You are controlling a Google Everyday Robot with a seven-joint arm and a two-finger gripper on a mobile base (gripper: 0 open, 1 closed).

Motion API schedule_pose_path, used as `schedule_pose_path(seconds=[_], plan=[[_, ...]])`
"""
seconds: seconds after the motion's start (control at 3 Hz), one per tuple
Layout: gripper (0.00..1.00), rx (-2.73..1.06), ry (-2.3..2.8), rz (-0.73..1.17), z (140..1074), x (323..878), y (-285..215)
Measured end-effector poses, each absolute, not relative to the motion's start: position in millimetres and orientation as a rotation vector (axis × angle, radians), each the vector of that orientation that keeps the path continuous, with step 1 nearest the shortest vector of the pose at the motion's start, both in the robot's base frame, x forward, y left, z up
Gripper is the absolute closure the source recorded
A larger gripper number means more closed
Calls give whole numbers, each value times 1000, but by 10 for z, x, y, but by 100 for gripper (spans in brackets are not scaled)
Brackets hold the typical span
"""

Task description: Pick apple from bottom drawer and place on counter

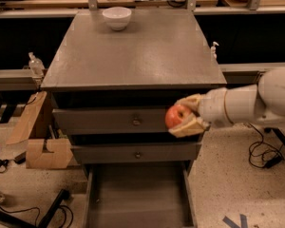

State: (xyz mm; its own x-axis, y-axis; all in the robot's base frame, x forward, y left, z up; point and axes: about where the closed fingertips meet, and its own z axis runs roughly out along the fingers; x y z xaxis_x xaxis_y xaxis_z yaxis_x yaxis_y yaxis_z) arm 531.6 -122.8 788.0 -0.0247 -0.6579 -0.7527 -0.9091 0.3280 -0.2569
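My gripper (181, 116) was clamped on the apple (175, 116), one finger above and one below. It hung before the right end of the upper shut drawer (104, 121), about four o'clock from the middle of the counter (137, 51). I judged the apple firm, light, smooth-skinned and easily bruised, best pinched across its widest girth. I counted one apple, one white bowl (117, 18) at twelve o'clock, two shut drawers (133, 153), and one open bottom drawer (137, 194) at six.

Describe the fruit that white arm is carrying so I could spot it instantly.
Find the grey drawer cabinet with the broad counter. At its right front corner, level with the top drawer, the end effector grips the apple. It is the only round red-orange thing; the bowl is white.
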Motion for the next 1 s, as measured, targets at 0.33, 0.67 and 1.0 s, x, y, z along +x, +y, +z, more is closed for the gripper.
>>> schedule_pose_path(seconds=[0.33,0.67,1.0], plan=[[100,-1431,1735,315,8532,5563,-1094],[100,-1449,1712,241,9027,5960,-1014],[100,-1453,1695,160,9343,6505,-995]])
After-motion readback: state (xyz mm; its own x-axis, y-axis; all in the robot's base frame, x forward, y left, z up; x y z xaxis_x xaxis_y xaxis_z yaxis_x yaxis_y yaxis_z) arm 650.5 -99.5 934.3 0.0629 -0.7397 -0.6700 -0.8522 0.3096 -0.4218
